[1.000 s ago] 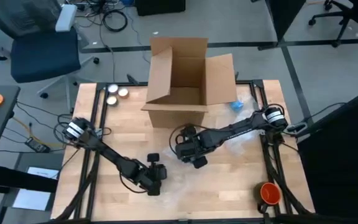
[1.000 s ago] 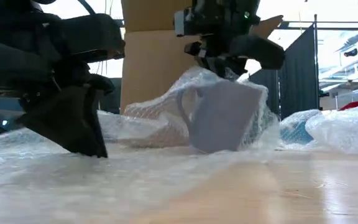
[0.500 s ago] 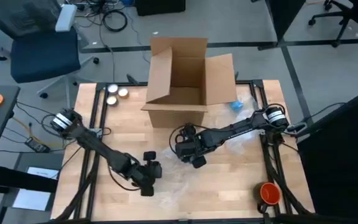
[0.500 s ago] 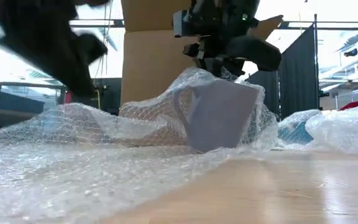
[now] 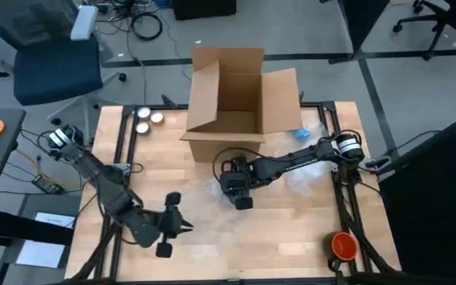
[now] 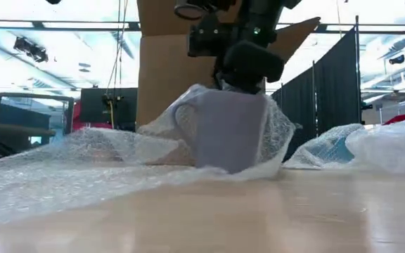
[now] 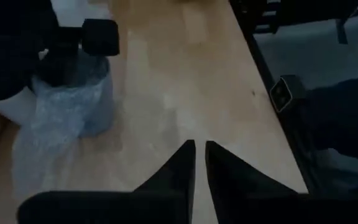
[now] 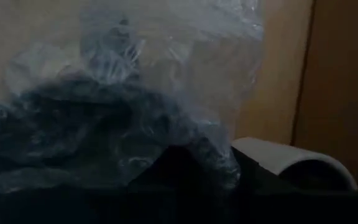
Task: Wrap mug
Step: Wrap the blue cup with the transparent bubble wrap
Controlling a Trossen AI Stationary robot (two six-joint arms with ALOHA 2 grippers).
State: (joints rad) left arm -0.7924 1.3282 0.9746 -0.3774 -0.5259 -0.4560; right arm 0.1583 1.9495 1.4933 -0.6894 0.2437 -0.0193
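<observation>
1. High view: The right gripper [image 5: 237,188] is seen at mid-table, in front of the cardboard box [image 5: 232,99], directly over the mug and bubble wrap [image 5: 212,226]. The left gripper [image 5: 171,226] lies well apart, near the front-left of the wooden table [image 5: 291,229]. The right arm is therefore judged the nearer one for any further folding; the mug lies toward the box and to the right of the left gripper.

2. Low view: The mug [image 6: 227,130] is shown standing upright, its long axis vertical, its handle turned to the picture's left. It is a pale, smooth cylinder, draped with translucent, dimpled wrap that trails across the table. The right gripper [image 6: 248,67] bears on the top of it. A grip on wrap and rim is judged likely, but cannot be confirmed here.

3. Left wrist view: The left gripper [image 7: 199,163] is shown with its jaws narrow, almost touching and holding nothing. The wrapped mug [image 7: 73,102] stands ahead of it, well apart.

4. Right wrist view: Crumpled wrap [image 8: 135,112] fills the picture, with the mug's pale rounded rim [image 8: 294,165] beside it. The jaw state cannot be told, as the fingers are covered.
</observation>
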